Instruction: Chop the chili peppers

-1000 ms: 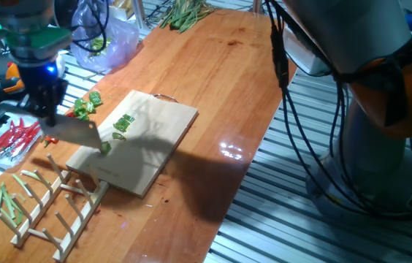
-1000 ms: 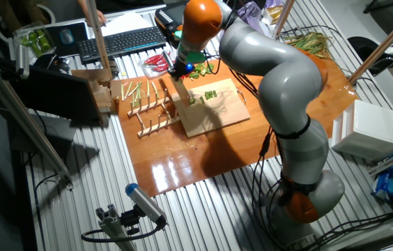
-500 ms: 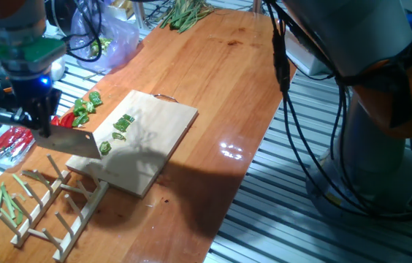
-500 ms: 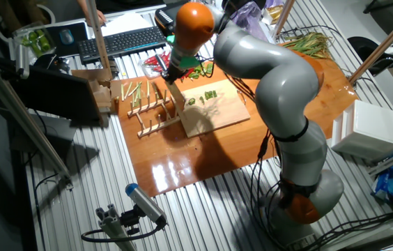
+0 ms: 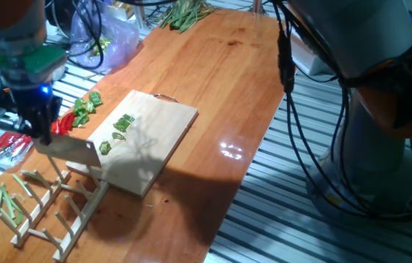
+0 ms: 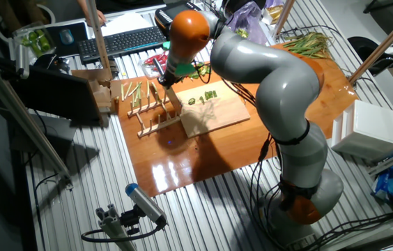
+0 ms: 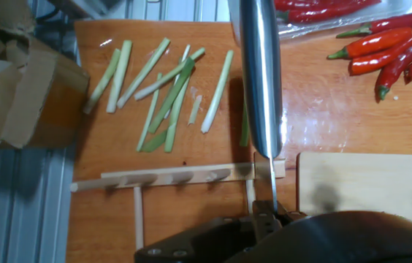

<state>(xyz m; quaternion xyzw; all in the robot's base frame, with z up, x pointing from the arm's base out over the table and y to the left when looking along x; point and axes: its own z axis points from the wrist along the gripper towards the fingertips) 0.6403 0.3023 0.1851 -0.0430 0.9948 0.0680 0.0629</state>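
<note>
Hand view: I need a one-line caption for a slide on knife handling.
Cleaver blade held above the wooden rack, pale-green stalk strips left, red chilies right.

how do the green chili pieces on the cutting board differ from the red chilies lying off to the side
The green chili pieces are short cut chunks; the red chilies are long, slim and whole, stems on. The green pieces lie on the wooden cutting board; the red ones lie off it, beyond the cleaver in the gripper. The green look wrinkled, the red smooth and glossy. Neither touches the blade.
</note>
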